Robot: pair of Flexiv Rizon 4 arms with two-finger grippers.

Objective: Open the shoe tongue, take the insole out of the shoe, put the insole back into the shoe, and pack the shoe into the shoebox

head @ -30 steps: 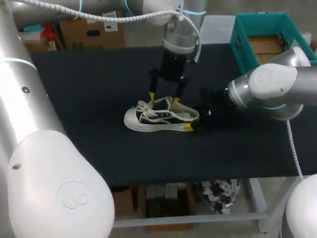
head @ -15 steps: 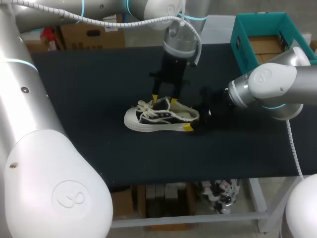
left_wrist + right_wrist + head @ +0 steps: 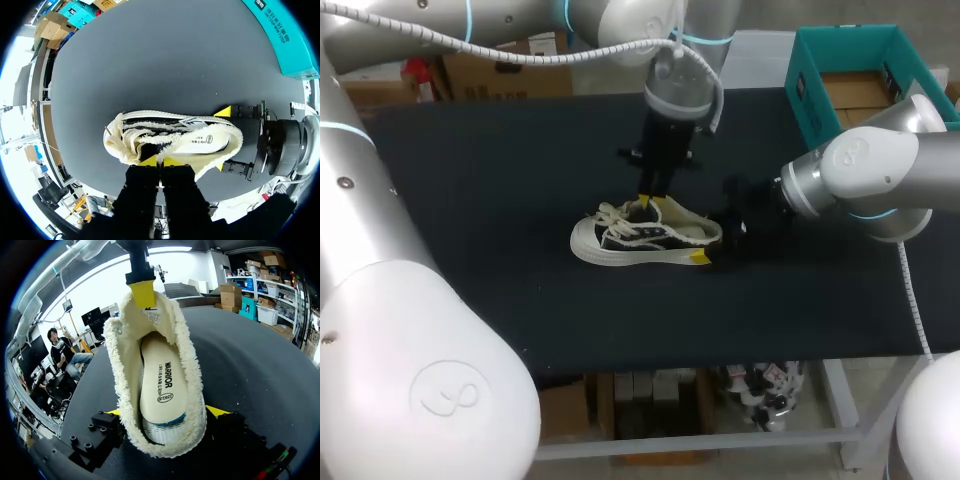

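Note:
A white-soled dark sneaker (image 3: 645, 237) with a cream fleece lining lies on the black table (image 3: 490, 200), toe to the left. My left gripper (image 3: 648, 200) comes straight down onto it, its yellow tips together on the upper edge of the fleece tongue (image 3: 150, 150), and is shut on it. In the right wrist view the left gripper (image 3: 143, 292) pinches the tongue's top. The insole (image 3: 162, 385) lies inside the shoe (image 3: 125, 370). My right gripper (image 3: 165, 412) stands open astride the heel (image 3: 227, 140), one fingertip (image 3: 698, 257) showing at its near side.
A teal box (image 3: 840, 70) holding a brown carton stands at the table's far right corner, behind my right arm (image 3: 870, 180). Bare black tabletop lies left of the shoe and in front of it.
My left gripper's fingers have come together from wide apart onto the tongue and sunk slightly. The shoe and my right arm have stayed where they were.

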